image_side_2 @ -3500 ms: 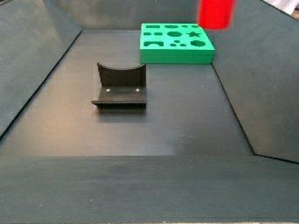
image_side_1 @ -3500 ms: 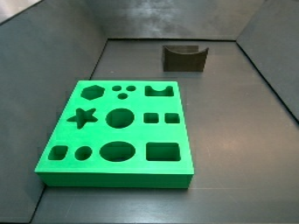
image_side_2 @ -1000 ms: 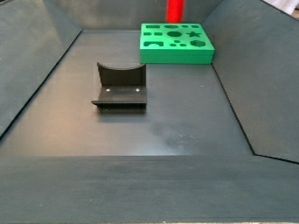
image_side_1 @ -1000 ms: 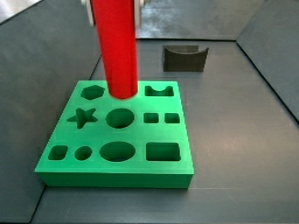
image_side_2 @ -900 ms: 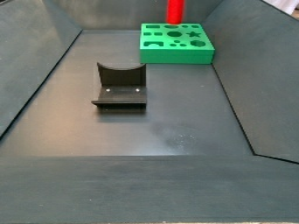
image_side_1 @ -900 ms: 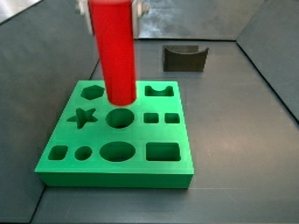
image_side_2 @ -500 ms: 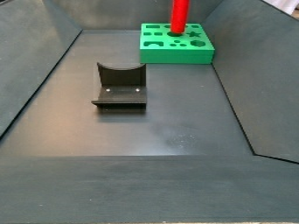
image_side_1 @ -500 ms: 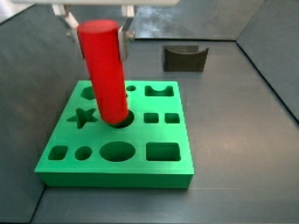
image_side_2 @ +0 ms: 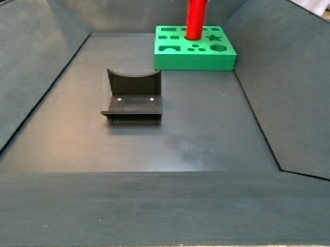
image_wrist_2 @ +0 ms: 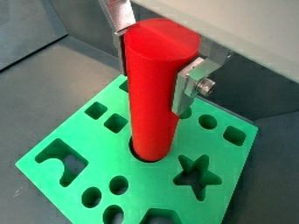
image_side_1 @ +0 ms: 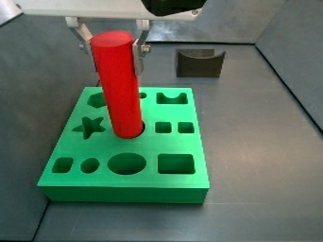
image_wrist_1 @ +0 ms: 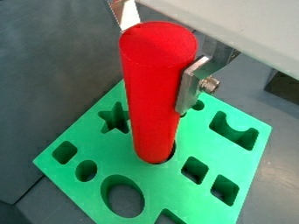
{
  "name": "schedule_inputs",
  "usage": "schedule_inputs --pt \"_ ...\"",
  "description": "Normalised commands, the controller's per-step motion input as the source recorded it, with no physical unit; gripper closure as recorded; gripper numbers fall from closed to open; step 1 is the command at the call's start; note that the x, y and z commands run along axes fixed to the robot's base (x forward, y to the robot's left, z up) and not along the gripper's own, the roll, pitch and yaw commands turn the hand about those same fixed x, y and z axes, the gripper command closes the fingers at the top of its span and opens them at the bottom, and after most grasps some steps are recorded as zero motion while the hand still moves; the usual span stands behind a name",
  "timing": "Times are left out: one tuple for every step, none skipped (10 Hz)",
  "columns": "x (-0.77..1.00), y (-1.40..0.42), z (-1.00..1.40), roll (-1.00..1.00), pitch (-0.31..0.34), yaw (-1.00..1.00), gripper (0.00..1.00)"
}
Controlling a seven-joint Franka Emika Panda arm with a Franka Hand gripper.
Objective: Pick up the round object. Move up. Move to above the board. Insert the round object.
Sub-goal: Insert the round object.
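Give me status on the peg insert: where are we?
Done: the red cylinder is picked, lifted and carried over the green board. In hand: the gripper holds it upright near the top, lower end entering the board's middle round hole in both wrist views. Left: seat it fully and release.

Gripper (image_wrist_1: 158, 74): pale grey/white housing w/ flat underside, above the red cylinder (image_wrist_1: 156, 96) in both wrist views. Fingers (image_wrist_1: 194, 84) are flat silver plates, bent bracket shape, each w/ a silver hex bolt; same on (image_wrist_2: 193, 83). Side view shows white body w/ black part atop (image_side_1: 175, 6).
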Motion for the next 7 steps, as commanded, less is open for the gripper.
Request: schedule_inputs --pt "0.07 0.00 -0.15 0.13 0.017 -0.07 1.00" --pt "0.19 0.00 -0.13 0.17 0.039 -0.09 1.00" --pt "0.19 0.00 -0.15 0.18 0.041 -0.08 1.00" --pt "0.17 0.00 -0.13 0.16 0.044 -0.06 1.00" --pt "0.06 0.00 -0.21 0.12 0.021 -0.02 1.00" --pt "0.00 -0.01 -0.40 0.07 0.000 0.00 1.00" --pt "0.00 -0.06 -0.52 0.13 0.000 0.00 1.00"
